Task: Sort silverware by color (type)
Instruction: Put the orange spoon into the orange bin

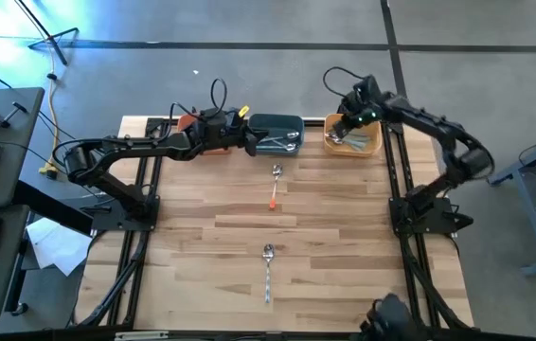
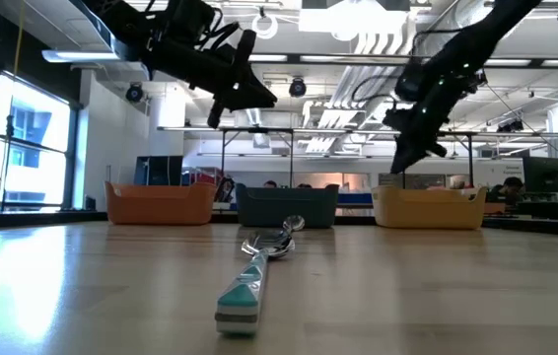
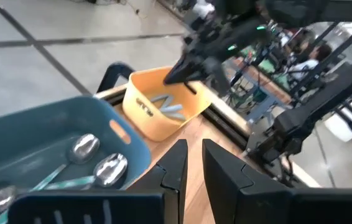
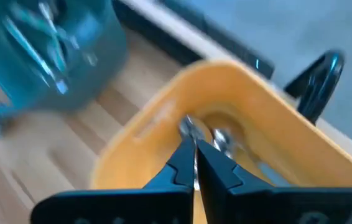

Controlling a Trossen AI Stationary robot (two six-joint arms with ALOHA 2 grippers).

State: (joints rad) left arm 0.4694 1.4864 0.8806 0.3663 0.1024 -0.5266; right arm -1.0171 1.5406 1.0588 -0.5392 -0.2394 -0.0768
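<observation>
An orange-handled spoon lies flat on the table's middle. A light-blue-handled spoon lies nearer the front edge and fills the foreground of the low view. Several light-blue-handled pieces lie in the teal bin, as the left wrist view also shows. Silver pieces lie in the yellow bin. My left gripper hovers beside the teal bin, its fingers a narrow gap apart and empty. My right gripper hovers over the yellow bin, shut and empty.
An orange bin stands at the far edge, left of the teal bin, mostly under my left arm in the high view. The three bins line the far edge. Bare wood lies around the two loose spoons.
</observation>
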